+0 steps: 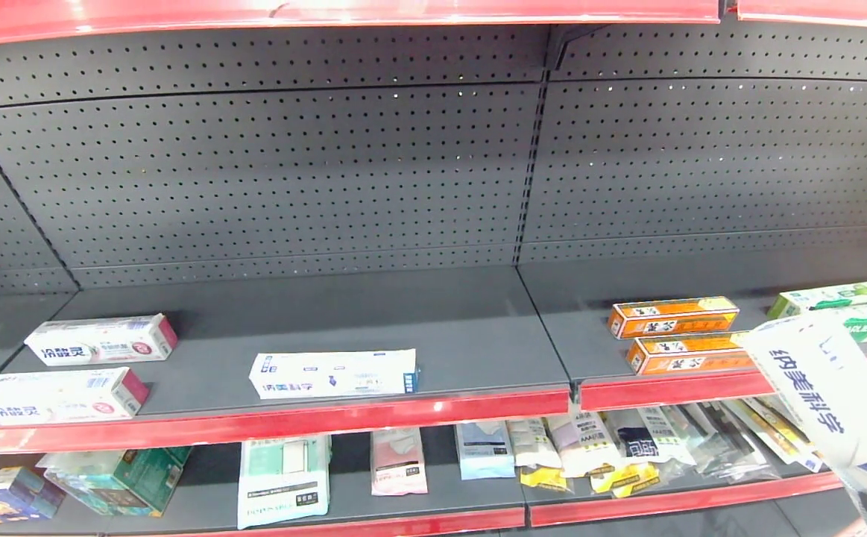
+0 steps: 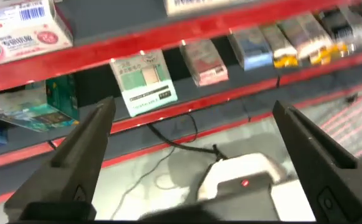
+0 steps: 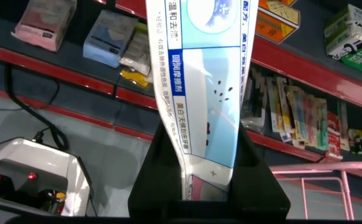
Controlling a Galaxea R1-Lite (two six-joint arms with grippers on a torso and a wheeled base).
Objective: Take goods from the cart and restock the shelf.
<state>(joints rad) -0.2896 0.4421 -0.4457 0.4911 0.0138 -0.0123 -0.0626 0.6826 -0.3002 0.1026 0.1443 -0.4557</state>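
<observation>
A white-and-blue cardboard toothpaste box (image 1: pixel 824 395) is sitting clenched in the right gripper (image 3: pixel 204 140) at the near right, before the grey metal shelf (image 1: pixel 418 321). The left gripper (image 2: pixel 193 109) is hanging low, spread wide and holding nothing.

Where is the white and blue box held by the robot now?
The white and blue box is in the right gripper, at the head view's far right, before the shelf edge, just right of the two orange boxes.
</observation>
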